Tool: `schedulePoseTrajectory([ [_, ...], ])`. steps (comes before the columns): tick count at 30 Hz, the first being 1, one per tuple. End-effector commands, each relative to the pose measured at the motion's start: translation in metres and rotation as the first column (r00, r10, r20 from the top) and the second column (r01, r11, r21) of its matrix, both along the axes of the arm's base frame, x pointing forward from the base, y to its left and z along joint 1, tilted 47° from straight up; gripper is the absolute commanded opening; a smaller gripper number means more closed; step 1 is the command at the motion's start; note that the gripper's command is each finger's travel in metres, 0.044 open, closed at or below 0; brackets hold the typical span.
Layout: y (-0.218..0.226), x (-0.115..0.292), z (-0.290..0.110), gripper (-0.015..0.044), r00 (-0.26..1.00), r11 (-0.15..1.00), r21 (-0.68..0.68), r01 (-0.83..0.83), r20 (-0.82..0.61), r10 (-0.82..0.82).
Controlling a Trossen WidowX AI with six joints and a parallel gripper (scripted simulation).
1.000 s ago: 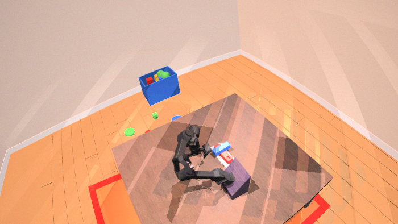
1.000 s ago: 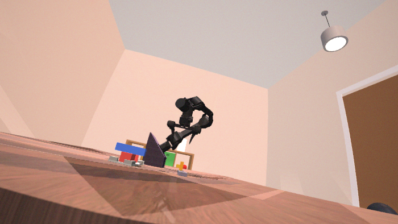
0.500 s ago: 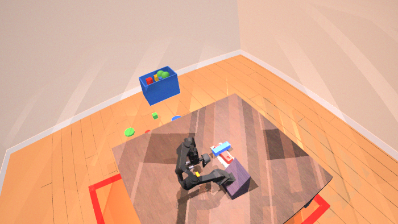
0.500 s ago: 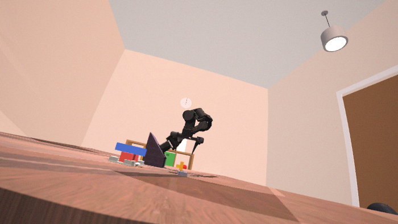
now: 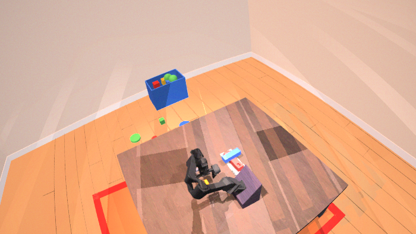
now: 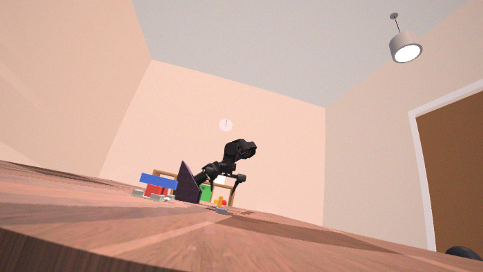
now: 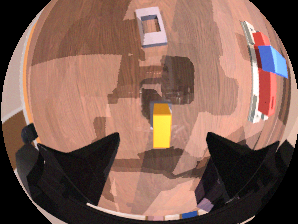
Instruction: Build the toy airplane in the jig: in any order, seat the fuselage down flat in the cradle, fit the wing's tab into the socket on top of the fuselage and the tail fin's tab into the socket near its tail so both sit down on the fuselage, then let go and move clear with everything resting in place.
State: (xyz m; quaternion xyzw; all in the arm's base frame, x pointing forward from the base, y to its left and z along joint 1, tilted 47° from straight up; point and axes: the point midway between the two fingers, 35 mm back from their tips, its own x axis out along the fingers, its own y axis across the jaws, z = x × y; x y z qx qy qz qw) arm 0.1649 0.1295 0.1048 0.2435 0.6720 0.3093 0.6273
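Observation:
The red fuselage (image 5: 237, 164) (image 6: 152, 190) (image 7: 266, 95) lies in the white cradle (image 6: 138, 192) (image 7: 254, 90). The blue wing (image 5: 231, 154) (image 6: 159, 181) (image 7: 273, 61) lies across the top of the fuselage; its tab is hidden. The yellow tail fin (image 5: 206, 182) (image 6: 220, 201) (image 7: 162, 127) stands upright in a small grey holder (image 6: 221, 210), apart from the cradle. My gripper (image 6: 222, 192) (image 7: 163, 134) is open and empty, pointing down above the tail fin. In the wrist view the fin shows between the two fingertips, with its top below them.
An empty grey holder (image 7: 154, 40) lies on the table beyond the tail fin in the wrist view. A dark purple wedge block (image 5: 248, 190) (image 6: 188, 186) stands beside the cradle and the arm's base. A blue bin (image 5: 172, 93) with toys stands on the floor behind the table.

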Motion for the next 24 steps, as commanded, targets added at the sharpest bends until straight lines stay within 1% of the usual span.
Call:
schedulePoseTrajectory([
  [1, 0.005, -0.001, -0.003, 0.044, 1.0, 1.0, 0.005, 0.001, 0.004, -0.001],
  [24, 0.032, -0.005, -0.028, 0.044, 1.0, 1.0, 0.008, 0.002, 0.004, -0.002],
])
